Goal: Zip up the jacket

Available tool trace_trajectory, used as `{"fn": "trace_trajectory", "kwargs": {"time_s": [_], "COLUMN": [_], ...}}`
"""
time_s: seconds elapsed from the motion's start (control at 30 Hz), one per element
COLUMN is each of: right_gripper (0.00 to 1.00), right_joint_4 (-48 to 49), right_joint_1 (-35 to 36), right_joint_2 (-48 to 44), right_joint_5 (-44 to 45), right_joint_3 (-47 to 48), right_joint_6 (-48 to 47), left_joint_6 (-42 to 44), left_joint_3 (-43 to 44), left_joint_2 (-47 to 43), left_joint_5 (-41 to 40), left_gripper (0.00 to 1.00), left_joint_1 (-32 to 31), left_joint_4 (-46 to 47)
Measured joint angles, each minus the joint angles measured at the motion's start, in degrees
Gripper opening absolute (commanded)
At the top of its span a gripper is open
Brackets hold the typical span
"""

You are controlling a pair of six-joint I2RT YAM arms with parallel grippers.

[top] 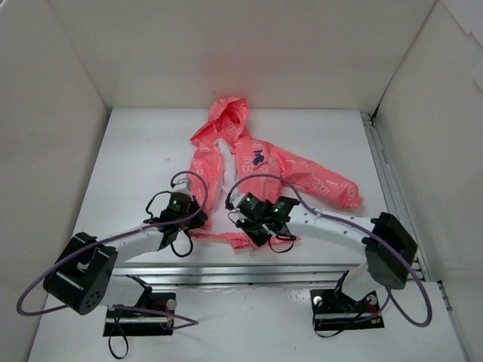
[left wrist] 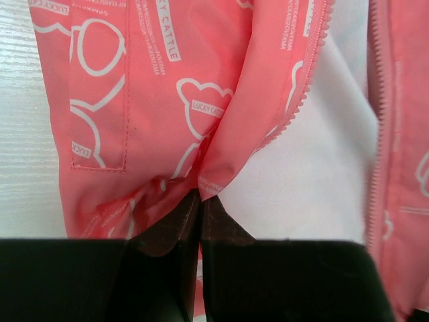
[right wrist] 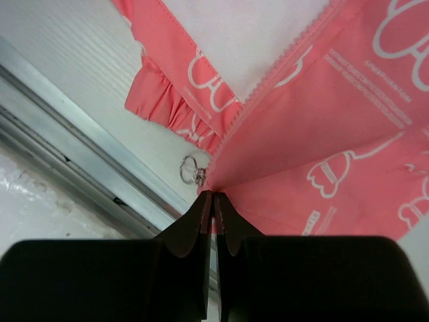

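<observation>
The coral-pink hooded jacket (top: 253, 162) lies open on the white table, hood at the far end and a dark blue emblem (top: 259, 157) on its chest. My left gripper (top: 196, 217) is shut on the hem of one front panel (left wrist: 200, 196), next to that panel's zipper teeth (left wrist: 301, 94). White lining (left wrist: 315, 168) shows between the two zipper edges. My right gripper (top: 247, 223) is shut on the bottom corner of the other panel (right wrist: 213, 194). The metal zipper pull ring (right wrist: 191, 170) hangs just left of the fingertips.
An aluminium rail (top: 249, 268) runs across the table just behind the arm bases and shows under the right gripper (right wrist: 87, 147). White walls enclose the table on the left, back and right. A sleeve (top: 324, 185) stretches out to the right.
</observation>
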Motion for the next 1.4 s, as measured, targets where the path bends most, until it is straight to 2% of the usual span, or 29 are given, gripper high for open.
{"fn": "trace_trajectory", "kwargs": {"time_s": [0.3,0.5,0.7,0.83,0.97,1.17,1.4], "right_gripper": [0.00,0.00,0.00,0.00,0.00,0.00,0.00], "right_joint_4": [10.34,12.33,13.94,14.19,13.03,10.88,7.02], "right_joint_1": [-2.08,-7.10,-12.87,-16.00,-17.07,-13.92,-7.85], "right_joint_2": [12.02,19.96,25.86,25.27,20.57,9.49,7.39], "right_joint_5": [-0.87,-1.44,1.01,1.86,1.81,1.77,0.22], "right_joint_3": [-1.27,7.41,16.28,18.93,17.49,12.68,9.14], "right_joint_6": [0.35,-0.55,-3.54,-5.64,-6.82,-7.23,-7.21], "left_joint_6": [0.98,2.25,3.72,4.35,4.44,4.46,4.81], "left_joint_3": [-1.36,-1.79,0.11,1.27,1.27,1.25,1.01], "left_joint_2": [-5.53,-8.83,-5.51,-4.55,-4.79,-4.24,-1.99], "left_joint_5": [-0.04,0.13,1.36,2.73,3.78,4.46,4.46], "left_gripper": [0.00,0.00,0.00,0.00,0.00,0.00,0.00], "left_joint_1": [1.62,6.29,10.05,10.49,10.49,10.51,10.49], "left_joint_4": [-0.35,-0.17,-0.13,0.26,0.59,1.66,2.51]}}
